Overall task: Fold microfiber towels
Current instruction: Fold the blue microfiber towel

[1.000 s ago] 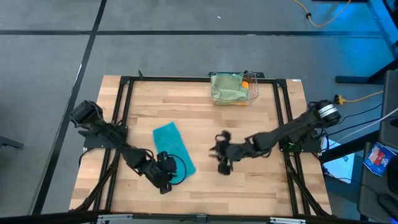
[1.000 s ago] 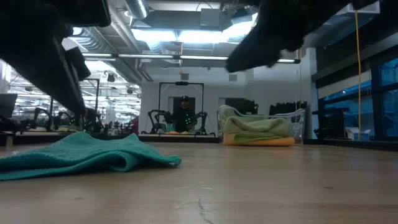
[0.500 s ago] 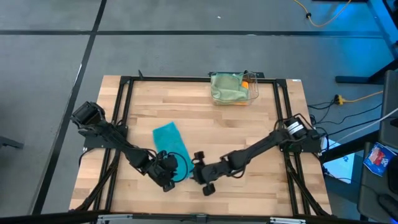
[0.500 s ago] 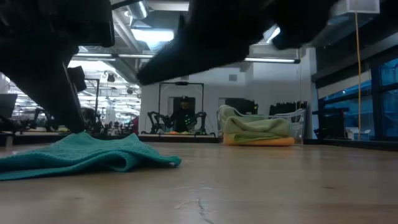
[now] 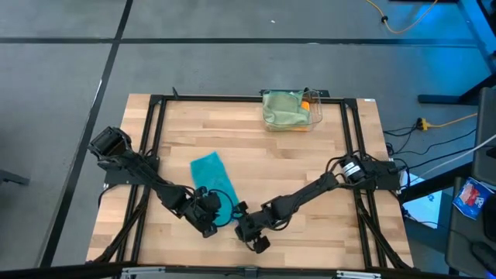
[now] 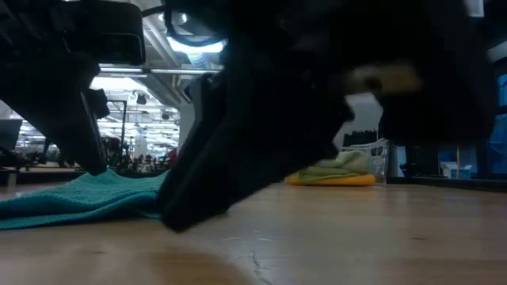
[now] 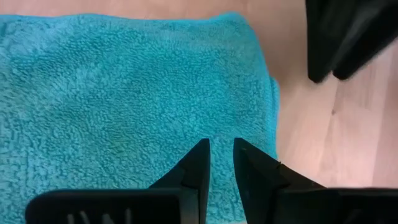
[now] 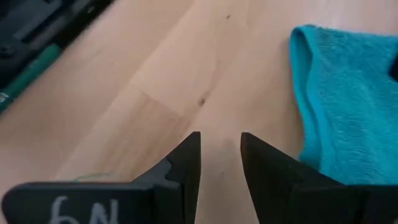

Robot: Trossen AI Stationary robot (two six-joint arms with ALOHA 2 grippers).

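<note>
- High view first: the teal towel [image 5: 214, 186] is my landmark; it lies near the middle of the wooden table [image 5: 256, 139], a folded strip whose long axis runs from the far left down toward the near right.
- My left gripper [image 5: 208, 217] sits on the towel's near end; in the left wrist view its fingers [image 7: 199, 165] stand over the pile with a narrow gap between them, close together but not shut; whether any cloth is pinched between them I cannot tell.
- My right gripper [image 5: 244, 225] is just beside the towel's near right corner, over bare wood; in the right wrist view its fingers [image 8: 186, 165] are a little apart and hold nothing, and the towel's folded edge lies off to one side of them.
- Both grippers are at the same near end of the towel, left on it, right just off it; my judgement is that the next move is a two-handed lift of that end, so the right must shift onto the corner.
- The other towels lie piled in the clear bin [image 5: 314, 115], well beyond the teal towel at the table's far edge.
- A second ago my right gripper was out well to the right of the towel; it has swept across to the corner; my left fingers have drawn closer; the towel has not shifted.
</note>
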